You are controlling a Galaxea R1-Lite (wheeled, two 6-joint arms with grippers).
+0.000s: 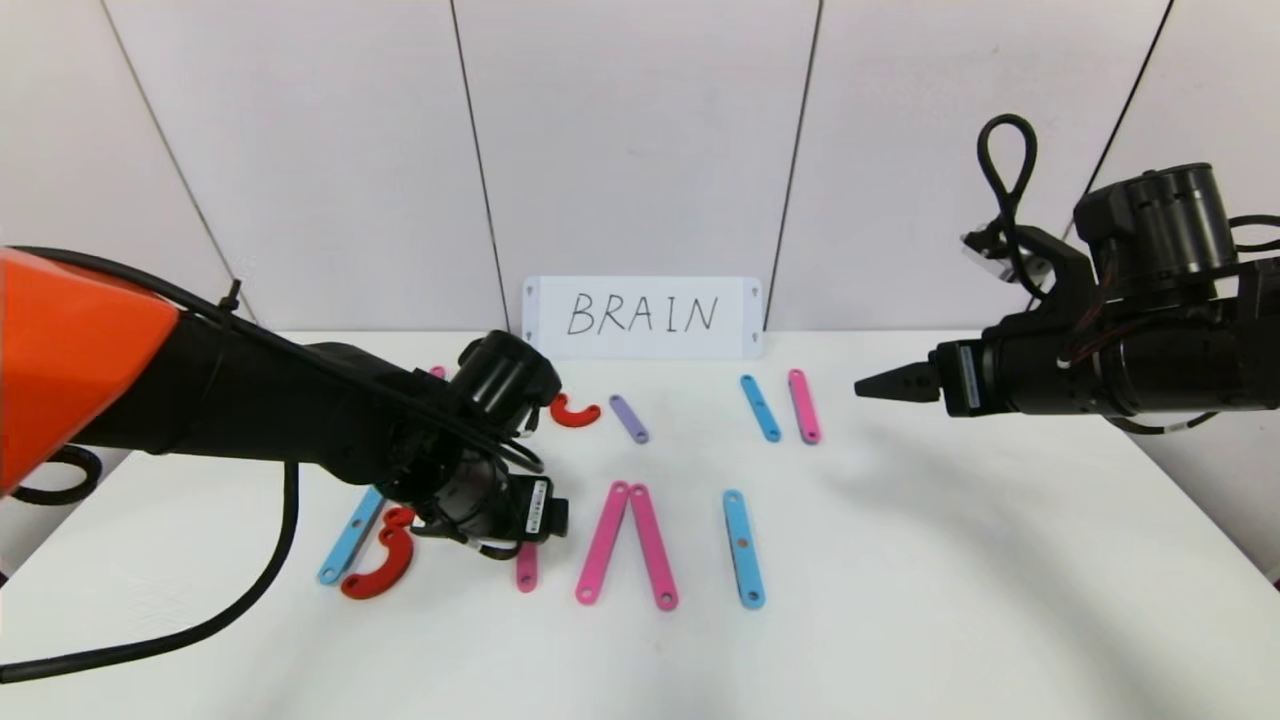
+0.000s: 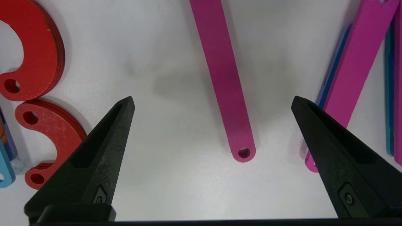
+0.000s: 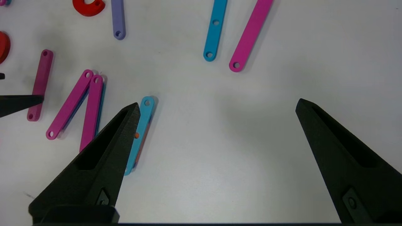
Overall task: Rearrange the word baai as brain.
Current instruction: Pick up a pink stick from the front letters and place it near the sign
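Observation:
The word lies in the front row. A light-blue strip [image 1: 350, 537] with two red arcs [image 1: 385, 572] makes the B. Right of it lie a pink strip [image 1: 527, 575], two pink strips leaning together [image 1: 603, 543], and a light-blue strip [image 1: 743, 548]. My left gripper [image 2: 213, 99] is open and empty. It hangs low over the single pink strip [image 2: 226, 81], whose holed end lies between the fingers. The red arcs [image 2: 47, 62] lie beside one finger. My right gripper [image 3: 218, 103] is open and empty, above bare table right of the word, and also shows in the head view [image 1: 880, 385].
Spare pieces lie in the back row: a red arc [image 1: 574, 412], a purple strip [image 1: 629, 418], a light-blue strip [image 1: 760, 407] and a pink strip [image 1: 803, 405]. A white card [image 1: 642, 317] reading BRAIN stands against the wall.

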